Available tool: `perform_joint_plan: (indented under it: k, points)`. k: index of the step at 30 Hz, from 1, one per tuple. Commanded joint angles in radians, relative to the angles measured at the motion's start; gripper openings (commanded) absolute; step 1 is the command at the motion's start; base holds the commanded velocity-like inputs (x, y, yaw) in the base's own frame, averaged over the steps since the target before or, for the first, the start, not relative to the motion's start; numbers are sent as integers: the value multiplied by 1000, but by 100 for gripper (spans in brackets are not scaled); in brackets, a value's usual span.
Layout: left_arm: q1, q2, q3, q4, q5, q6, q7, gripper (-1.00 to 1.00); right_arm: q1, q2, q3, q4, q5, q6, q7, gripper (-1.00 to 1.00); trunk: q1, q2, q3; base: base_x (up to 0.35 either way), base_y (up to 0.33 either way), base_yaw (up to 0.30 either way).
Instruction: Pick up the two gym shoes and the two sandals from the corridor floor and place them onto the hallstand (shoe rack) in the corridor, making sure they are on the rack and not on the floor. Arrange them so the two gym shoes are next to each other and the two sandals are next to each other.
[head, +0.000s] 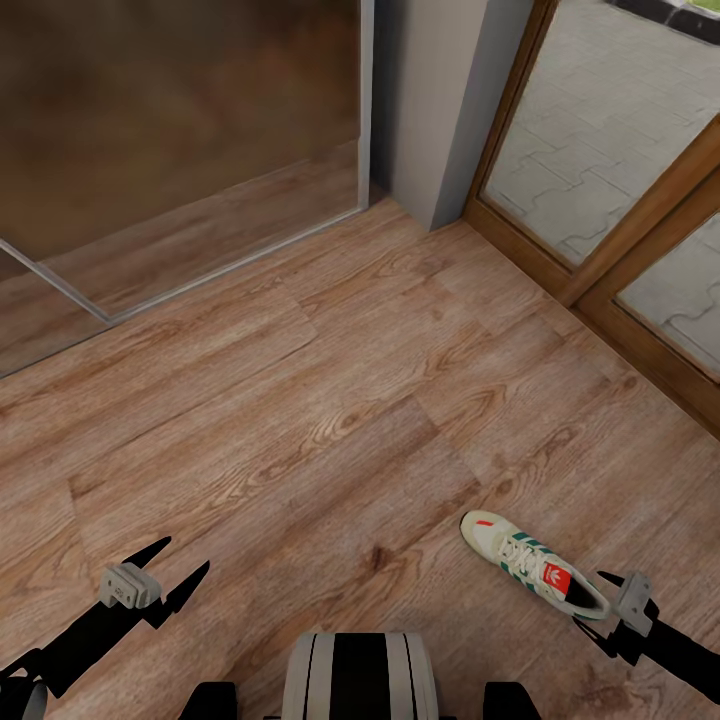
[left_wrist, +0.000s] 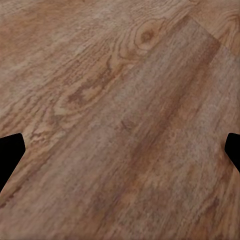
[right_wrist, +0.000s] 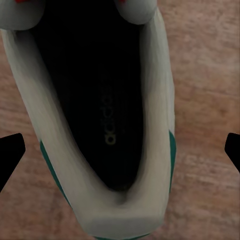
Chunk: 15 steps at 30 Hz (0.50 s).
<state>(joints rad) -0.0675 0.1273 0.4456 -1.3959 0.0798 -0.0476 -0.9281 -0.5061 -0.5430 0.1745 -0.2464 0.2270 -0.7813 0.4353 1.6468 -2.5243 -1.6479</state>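
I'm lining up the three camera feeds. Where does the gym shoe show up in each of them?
Head view: gym shoe lies on the floor at lower right, its heel by the right gripper.
Right wrist view: gym shoe seen from above, its dark opening central.
Left wrist view: not in it.
Shared landmark: the wood-grain corridor floor.

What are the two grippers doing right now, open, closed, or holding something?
Left gripper: open, empty, over the corridor floor.
Right gripper: open, holding nothing, poised above the gym shoe.
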Motion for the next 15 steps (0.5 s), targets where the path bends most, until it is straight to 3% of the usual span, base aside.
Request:
perform_joint_plan:
  k: [1, 11, 12, 15]
  points:
    - [0, 0, 0, 0, 0, 0, 0, 100, 0, 0, 0, 0, 0, 0, 0, 100, 0, 0, 0, 0, 0, 0]
    - [0, 0, 0, 0, 0, 0, 0, 100, 0, 0, -1, 0, 0, 11, -3, 100, 0, 0, 0, 0, 0, 0]
    - [0, 0, 0, 0, 0, 0, 0, 100, 0, 0, -1, 0, 0, 13, -3, -100, 0, 0, 0, 0, 0, 0]
    - [0, 0, 0, 0, 0, 0, 0, 100, 0, 0, -1, -1, 0, 17, -4, -100, 0, 0, 0, 0, 0, 0]
